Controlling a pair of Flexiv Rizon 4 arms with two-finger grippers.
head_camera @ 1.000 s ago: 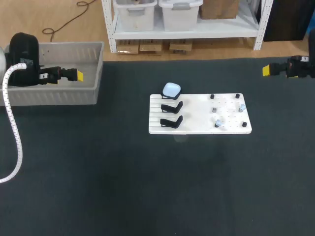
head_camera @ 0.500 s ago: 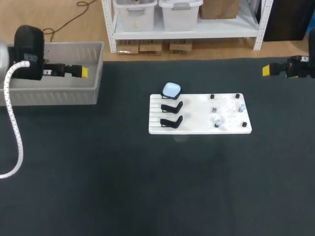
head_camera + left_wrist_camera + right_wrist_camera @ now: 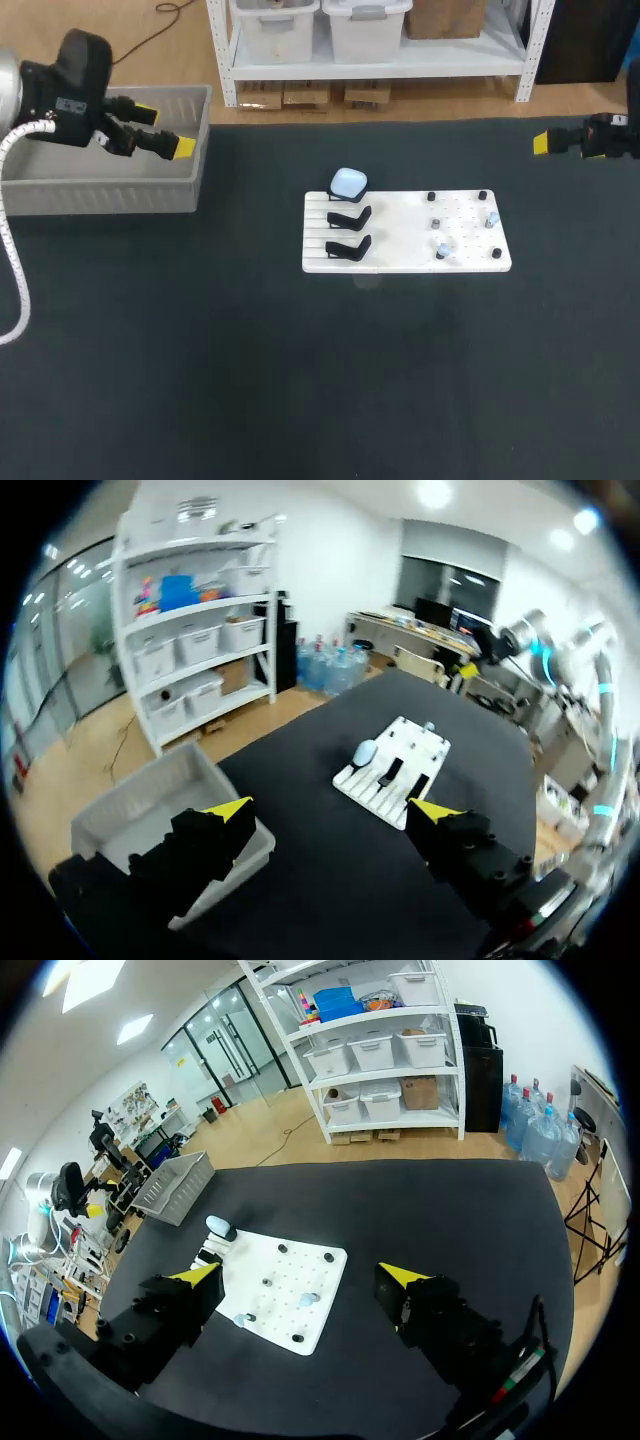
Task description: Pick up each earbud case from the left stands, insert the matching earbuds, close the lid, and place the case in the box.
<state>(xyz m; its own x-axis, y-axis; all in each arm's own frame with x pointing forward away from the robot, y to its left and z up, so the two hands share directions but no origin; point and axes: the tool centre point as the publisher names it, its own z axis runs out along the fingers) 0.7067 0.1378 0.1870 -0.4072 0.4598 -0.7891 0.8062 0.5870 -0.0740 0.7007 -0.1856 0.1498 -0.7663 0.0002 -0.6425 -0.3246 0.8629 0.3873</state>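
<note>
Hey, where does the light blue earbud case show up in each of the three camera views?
Head view: the earbud case sits at the white board's far left corner.
Left wrist view: earbud case on the board's end facing the gray box.
Right wrist view: earbud case on that same end.
Shared landmark: the white board.
</note>
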